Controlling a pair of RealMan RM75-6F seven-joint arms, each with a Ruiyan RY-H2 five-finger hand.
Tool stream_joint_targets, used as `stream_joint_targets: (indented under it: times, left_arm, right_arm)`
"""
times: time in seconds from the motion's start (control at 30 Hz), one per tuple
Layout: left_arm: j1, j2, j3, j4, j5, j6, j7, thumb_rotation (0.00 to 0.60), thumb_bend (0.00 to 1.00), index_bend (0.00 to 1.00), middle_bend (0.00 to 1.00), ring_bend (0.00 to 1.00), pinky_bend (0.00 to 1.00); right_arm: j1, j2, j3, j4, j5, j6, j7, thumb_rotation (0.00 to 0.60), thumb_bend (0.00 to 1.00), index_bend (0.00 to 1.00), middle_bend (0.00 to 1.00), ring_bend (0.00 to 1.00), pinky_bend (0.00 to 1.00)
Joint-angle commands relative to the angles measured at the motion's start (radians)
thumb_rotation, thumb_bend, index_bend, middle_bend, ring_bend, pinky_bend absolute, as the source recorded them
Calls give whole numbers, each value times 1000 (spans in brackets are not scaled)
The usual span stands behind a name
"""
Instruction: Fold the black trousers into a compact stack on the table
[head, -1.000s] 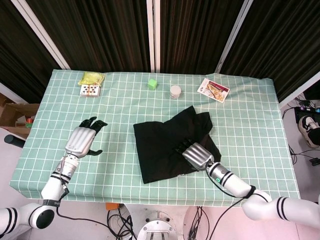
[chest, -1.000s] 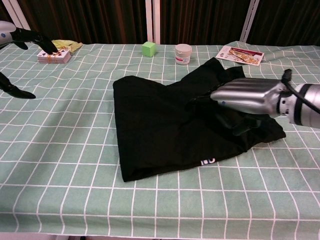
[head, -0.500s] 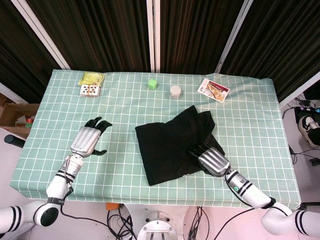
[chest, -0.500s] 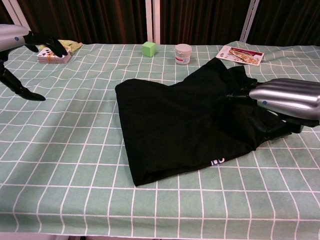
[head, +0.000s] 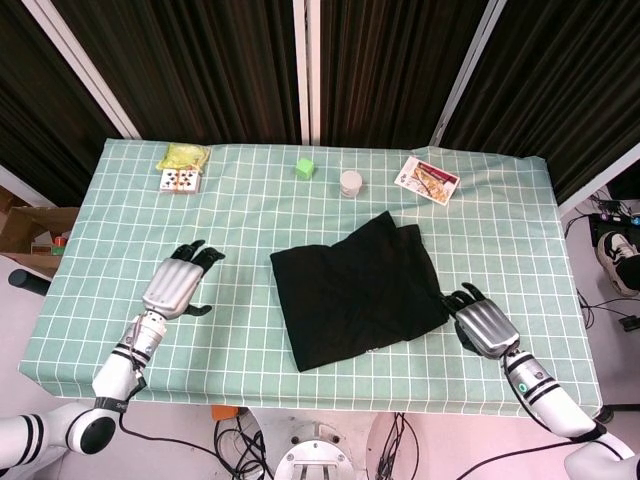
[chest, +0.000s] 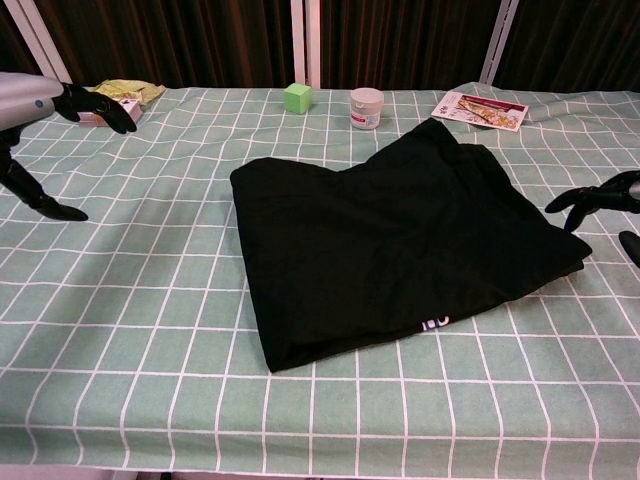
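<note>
The black trousers (head: 358, 290) lie folded in a flat, rough rectangle near the middle of the tabletop (head: 500, 230), closer to its front edge, with a small white mark showing at their front hem. The right robot hand (head: 481, 322) sits just beside the trousers' right edge, apart from the cloth, fingers spread and holding nothing. The left robot hand (head: 176, 284) hovers toward the tabletop's left edge, fingers loosely apart and empty. Along the back edge stand a green cube (head: 305, 168), a small white jar (head: 351, 183), a printed card (head: 427, 179) and a pack of playing cards (head: 181, 180).
</note>
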Motion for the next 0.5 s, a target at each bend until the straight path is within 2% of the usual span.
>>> stream_joint_targets:
  times: [0.03,0.13,0.3,0.4,0.5]
  left_arm:
    - [0,-10,15,19,28,-11,12,600,90,206,198,80,166]
    - [3,-18,35,44,74,-15,21,600,90,220,198,80,166]
    - [13,-55,64,115,200,9,-22,600,124,243,198,80,166]
    - [16,-101,88,205,301,33,-45,600,179,247,198,80,166]
    - [14,-147,108,284,373,43,-76,600,198,246,194,80,166]
  right_arm:
    - [-12,-18,-3,34,21,-27,10,600,778,150,258,165,115]
    - [-30,-9,7,30,3,18,37,600,768,148,252,165,115]
    - [-90,47,39,3,-86,221,136,600,766,147,252,165,116]
    - [-126,110,57,-45,-107,315,138,600,761,147,252,165,116]
    - [-150,161,68,-95,-113,362,120,600,742,147,252,164,116]
